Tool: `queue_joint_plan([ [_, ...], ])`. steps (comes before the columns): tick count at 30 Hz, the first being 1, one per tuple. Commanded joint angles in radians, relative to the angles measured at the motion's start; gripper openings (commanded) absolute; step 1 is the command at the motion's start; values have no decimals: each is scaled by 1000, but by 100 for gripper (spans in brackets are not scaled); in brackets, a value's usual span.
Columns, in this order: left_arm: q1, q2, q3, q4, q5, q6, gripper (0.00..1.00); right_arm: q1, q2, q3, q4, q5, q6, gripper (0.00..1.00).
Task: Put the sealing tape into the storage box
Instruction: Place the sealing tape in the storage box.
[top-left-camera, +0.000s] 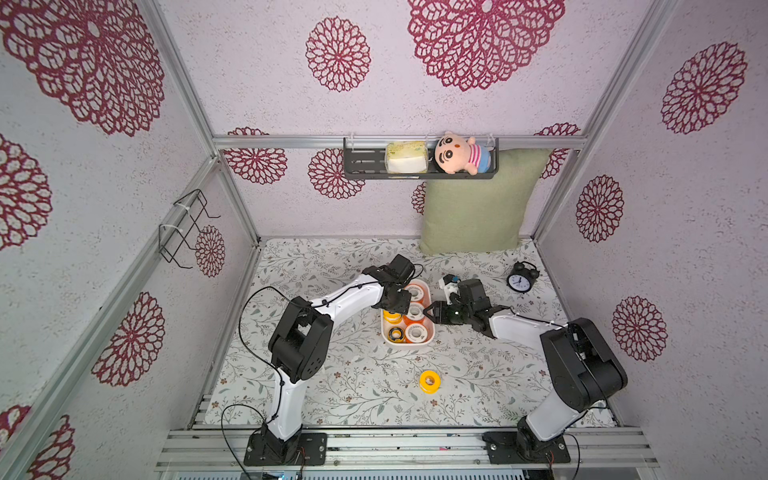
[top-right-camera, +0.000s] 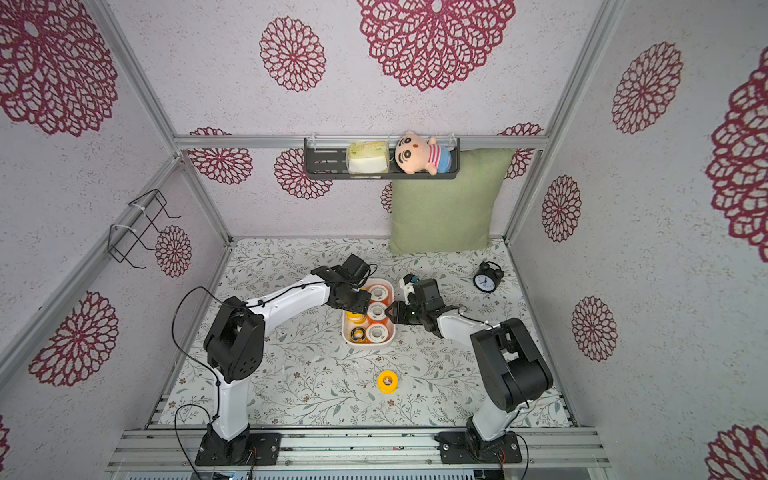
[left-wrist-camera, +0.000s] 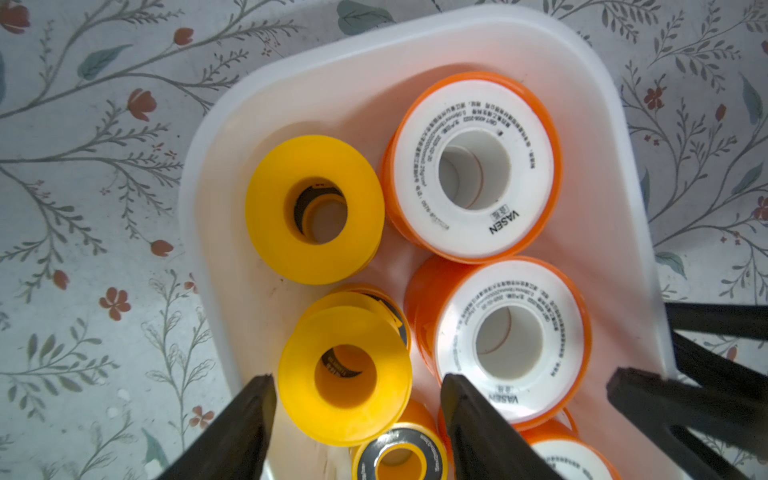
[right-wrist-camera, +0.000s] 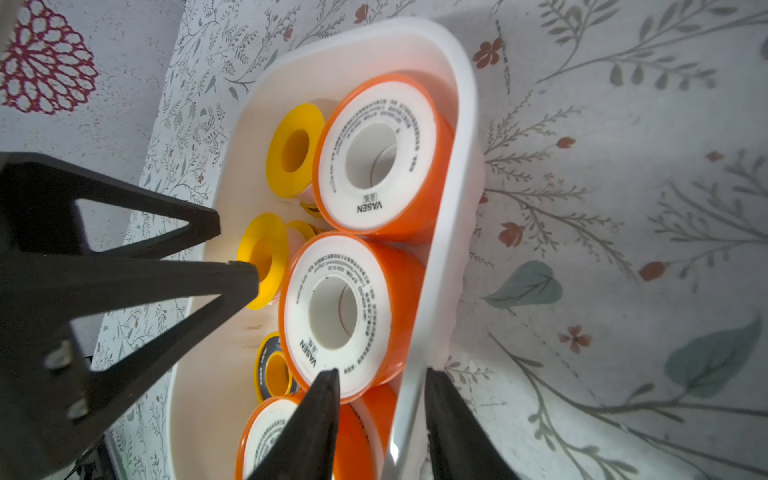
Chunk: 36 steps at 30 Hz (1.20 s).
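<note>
Close to the lens on the left wrist: left pincer (left-wrist-camera: 355, 378) spread, fingers either side of a yellow spool (left-wrist-camera: 345, 419), a gap showing on both sides, so nothing pinched. That spool sits inside the storage box (left-wrist-camera: 374, 41), perched on another spool, beside the orange, white-faced ones. Right pincer (right-wrist-camera: 381, 370) sits astride the box's long wall. The outer finger is against the wall and the inner one is down by an orange spool. It is not clamping the wall. Most of the sealing tape (top-left-camera: 409, 322) is already in the box. One lone yellow spool (top-left-camera: 429, 381) remains on the table (top-left-camera: 374, 399), lying flat with its hole up and nothing close to it. The key relation for the next move: it lies well apart from the box, on the arm-base side and roughly between the two arms. It looks slightly nearer the right pincer, but the left has the free jaws. Either must draw back toward its base and come down from above, jaws across the rim.
</note>
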Motion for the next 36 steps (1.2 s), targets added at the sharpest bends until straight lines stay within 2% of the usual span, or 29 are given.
queue_joint_plan([
  [1,-6,-143,-55,58,-34,-8,70,4,-72,12,-37,41,-44,44],
  [6,-3,-299,-201,150,-86,-26,70,4,-134,0,-83,104,-83,51],
  [14,21,-542,-419,218,-182,-84,72,22,-304,-106,-111,170,-132,57],
  [26,106,-797,-652,232,-189,-180,75,217,-531,-247,-200,335,-92,68],
  [36,149,-902,-766,255,-126,-235,76,377,-547,-306,-239,394,-44,76],
])
